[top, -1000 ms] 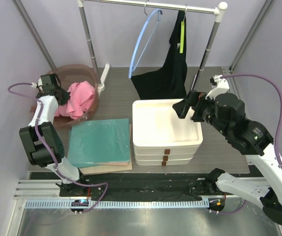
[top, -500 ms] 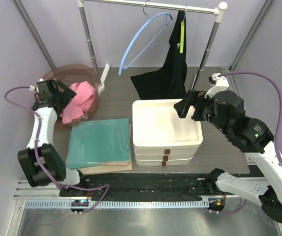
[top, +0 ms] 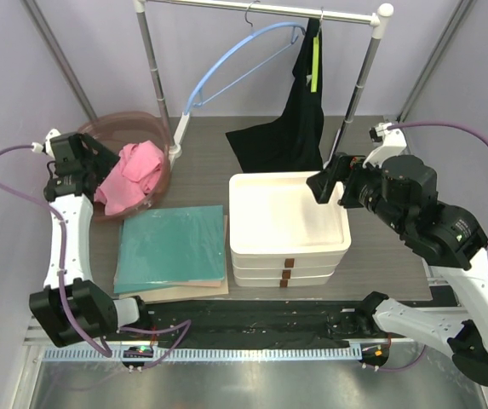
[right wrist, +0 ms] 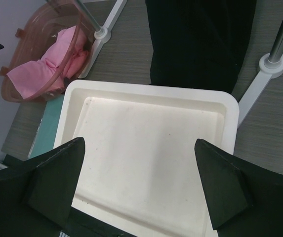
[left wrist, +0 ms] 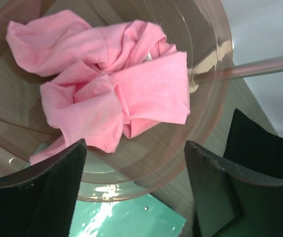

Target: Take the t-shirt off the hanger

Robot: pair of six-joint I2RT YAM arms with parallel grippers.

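A crumpled pink t-shirt [top: 131, 173] lies loose in the brown see-through basket [top: 107, 128]; the left wrist view shows the t-shirt [left wrist: 111, 89] filling its bowl. My left gripper [top: 100, 162] hangs open just left of it, jaws wide and empty [left wrist: 135, 145]. The bare blue hanger [top: 235, 64] is hooked on the rail, tilted up towards the right. A black t-shirt [top: 290, 111] hangs from a yellow-green hanger [top: 314, 64] at the rail's right end. My right gripper [top: 327, 183] is open and empty over the white tray [right wrist: 151, 89].
The clothes rail [top: 269, 8] stands on two posts [top: 154, 77] [top: 358, 77] at the back. Three stacked white trays [top: 288, 253] sit centre right. A teal board [top: 175, 247] lies left of them, next to the basket.
My left gripper opened, let go of the pink t-shirt and drew back to the left. The blue hanger swung up and leftwards. The right arm barely shifted.
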